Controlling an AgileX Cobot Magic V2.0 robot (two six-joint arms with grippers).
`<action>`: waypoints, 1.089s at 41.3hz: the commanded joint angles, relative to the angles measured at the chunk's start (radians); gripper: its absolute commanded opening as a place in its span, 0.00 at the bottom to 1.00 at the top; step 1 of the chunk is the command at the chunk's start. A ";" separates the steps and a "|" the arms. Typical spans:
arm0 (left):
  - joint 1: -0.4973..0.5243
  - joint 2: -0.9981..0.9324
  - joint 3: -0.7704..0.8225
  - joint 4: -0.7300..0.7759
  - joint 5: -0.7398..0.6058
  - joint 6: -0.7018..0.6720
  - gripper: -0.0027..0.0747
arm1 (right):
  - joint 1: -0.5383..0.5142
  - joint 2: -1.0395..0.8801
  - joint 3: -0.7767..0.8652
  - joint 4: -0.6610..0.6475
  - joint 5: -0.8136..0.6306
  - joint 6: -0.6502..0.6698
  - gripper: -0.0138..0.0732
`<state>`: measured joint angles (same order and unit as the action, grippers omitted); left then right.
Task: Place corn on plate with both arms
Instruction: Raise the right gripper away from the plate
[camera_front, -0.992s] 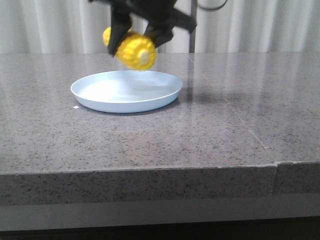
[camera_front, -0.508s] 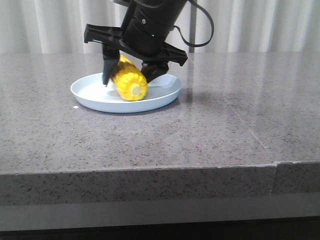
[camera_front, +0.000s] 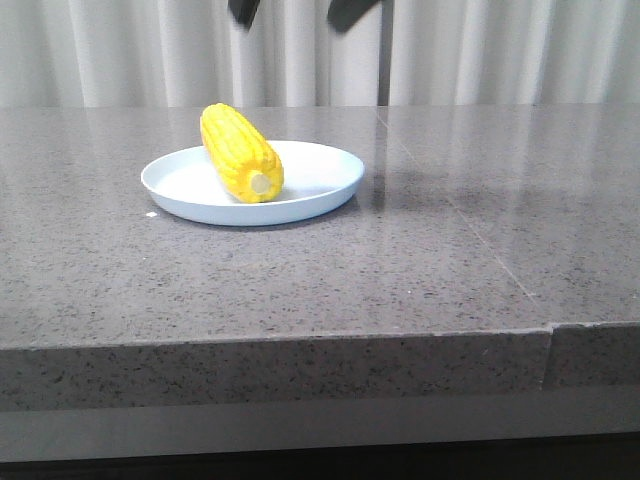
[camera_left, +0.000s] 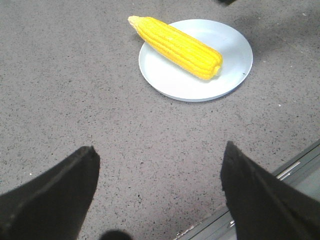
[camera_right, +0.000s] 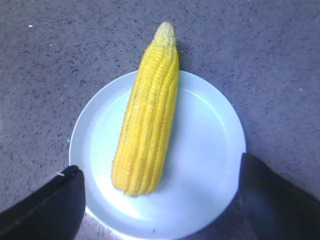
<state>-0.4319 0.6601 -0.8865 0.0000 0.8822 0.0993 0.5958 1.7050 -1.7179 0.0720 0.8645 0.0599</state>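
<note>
The corn (camera_front: 240, 150) lies free on the plate (camera_front: 325, 172), its pale stub end toward the front and its pointed tip over the plate's far left rim. My right gripper (camera_front: 295, 10) is open and empty, high above the plate, with only its fingertips showing at the top of the front view. In the right wrist view the gripper (camera_right: 160, 164) hangs over the corn (camera_right: 147, 115) and plate (camera_right: 210, 150). My left gripper (camera_left: 159, 148) is open and empty over bare table, well away from the corn (camera_left: 177, 45) and plate (camera_left: 232, 55).
The grey speckled stone table (camera_front: 420, 280) has a front edge close to the camera and a seam (camera_front: 548, 335) at the right. White curtains (camera_front: 500, 50) hang behind. A metal strip (camera_left: 290, 172) runs along the table edge near my left gripper.
The right gripper set the corn down on the plate, opened, let it go and rose almost out of the top of the front view. The corn now lies free.
</note>
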 joint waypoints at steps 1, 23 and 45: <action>-0.008 0.000 -0.026 -0.012 -0.076 -0.012 0.67 | -0.001 -0.163 0.031 -0.020 0.004 -0.081 0.90; -0.008 0.000 -0.026 -0.012 -0.076 -0.012 0.67 | -0.001 -0.777 0.511 -0.094 0.052 -0.074 0.90; -0.008 0.000 -0.026 -0.012 -0.076 -0.012 0.66 | -0.001 -1.169 0.793 -0.115 0.074 -0.060 0.86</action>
<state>-0.4319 0.6601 -0.8865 0.0000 0.8822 0.0993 0.5958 0.5587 -0.9201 -0.0165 1.0030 0.0000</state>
